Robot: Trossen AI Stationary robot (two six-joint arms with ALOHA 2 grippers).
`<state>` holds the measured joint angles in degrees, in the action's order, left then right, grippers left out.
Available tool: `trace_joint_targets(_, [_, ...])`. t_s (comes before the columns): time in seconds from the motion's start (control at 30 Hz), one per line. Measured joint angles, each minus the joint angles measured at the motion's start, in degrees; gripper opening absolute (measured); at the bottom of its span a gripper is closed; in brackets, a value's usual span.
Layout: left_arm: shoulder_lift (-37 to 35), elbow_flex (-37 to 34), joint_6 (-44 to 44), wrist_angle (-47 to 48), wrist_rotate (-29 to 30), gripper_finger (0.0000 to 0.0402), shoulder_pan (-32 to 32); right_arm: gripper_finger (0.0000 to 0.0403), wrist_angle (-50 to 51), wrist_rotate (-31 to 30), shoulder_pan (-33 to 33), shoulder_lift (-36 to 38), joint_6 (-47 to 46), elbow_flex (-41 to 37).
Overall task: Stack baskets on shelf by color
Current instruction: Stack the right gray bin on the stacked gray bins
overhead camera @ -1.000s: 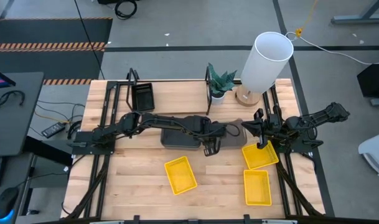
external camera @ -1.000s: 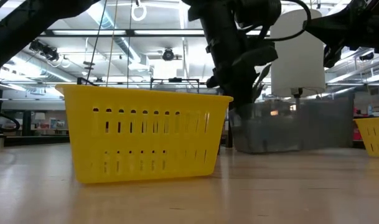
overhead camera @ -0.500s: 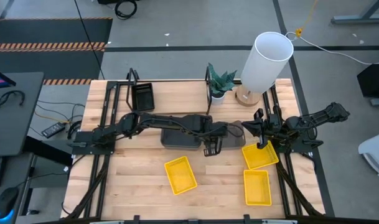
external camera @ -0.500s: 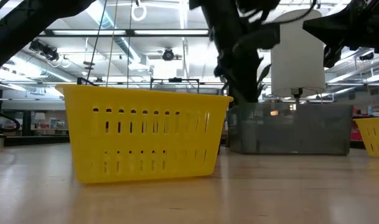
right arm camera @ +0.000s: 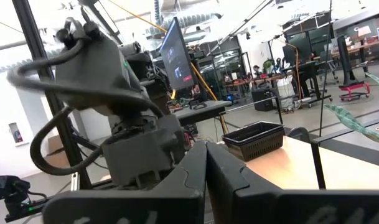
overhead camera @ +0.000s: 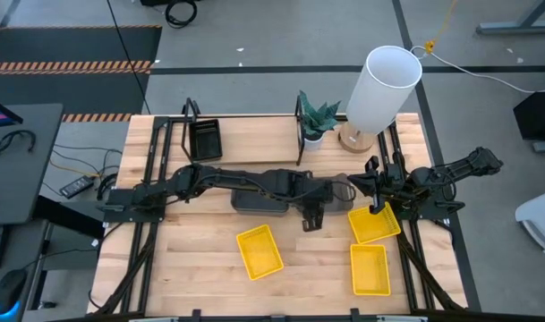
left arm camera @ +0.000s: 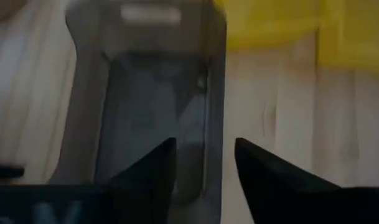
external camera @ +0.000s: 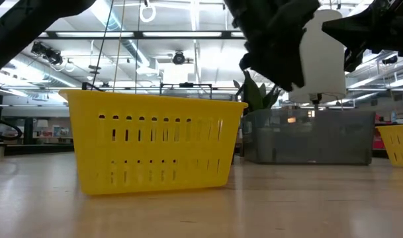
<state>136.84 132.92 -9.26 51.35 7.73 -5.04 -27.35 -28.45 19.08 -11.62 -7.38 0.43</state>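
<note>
A see-through grey basket (external camera: 307,135) rests by its bottom on the table, right of a yellow basket (external camera: 155,142). My left gripper (left arm camera: 205,168) hangs open just above it. Its fingers stand either side of one long wall (left arm camera: 213,93) and touch nothing. Under my left arm lies a dark grey basket (overhead camera: 252,200). A black basket (overhead camera: 205,139) sits on the shelf (overhead camera: 254,134) at the far left. Two more yellow baskets (overhead camera: 372,225) (overhead camera: 370,268) lie at the right. My right gripper (overhead camera: 377,207) is shut above the farther one.
A potted plant (overhead camera: 317,121) and a tall white cylinder on a round wooden base (overhead camera: 381,88) stand at the far edge, right of the shelf. Bare wood lies near the front left (overhead camera: 183,259). Black frame rails run along both table sides.
The grey basket has come down and now rests still on the table. My left gripper has opened, let go of it and risen, shifting slightly toward the table's right and near edges.
</note>
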Motion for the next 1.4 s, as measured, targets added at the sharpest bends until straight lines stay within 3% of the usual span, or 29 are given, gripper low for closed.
trace_joint_targets(0.2, [0.0, -0.2, 2.0, -10.2, 2.2, 0.0203, 0.0, 0.0012, 0.0, 0.0, 0.0, 0.0, 0.0, 0.0])
trace_joint_targets(0.5, [0.0, -8.7, 2.8, -31.0, 2.8, 0.0183, 0.0, 0.0012, 0.0, 0.0, 0.0, 0.0, 0.0, 0.0])
trace_joint_targets(0.7, [0.0, -13.7, 2.4, -38.4, 2.8, 0.0175, 0.0, 0.0012, 0.0, 0.0, 0.0, 0.0, 0.0, 0.0])
trace_joint_targets(0.97, [0.0, -20.1, -0.1, -44.1, 2.8, 0.0174, 0.0, 0.0012, 0.0, 0.0, 0.0, 0.0, 0.0, 0.0])
trace_joint_targets(1.4, [0.0, -24.7, -0.1, -42.5, 2.6, 0.0172, 0.0, 0.0012, 0.0, 0.0, 0.0, 0.0, 0.0, 0.0])
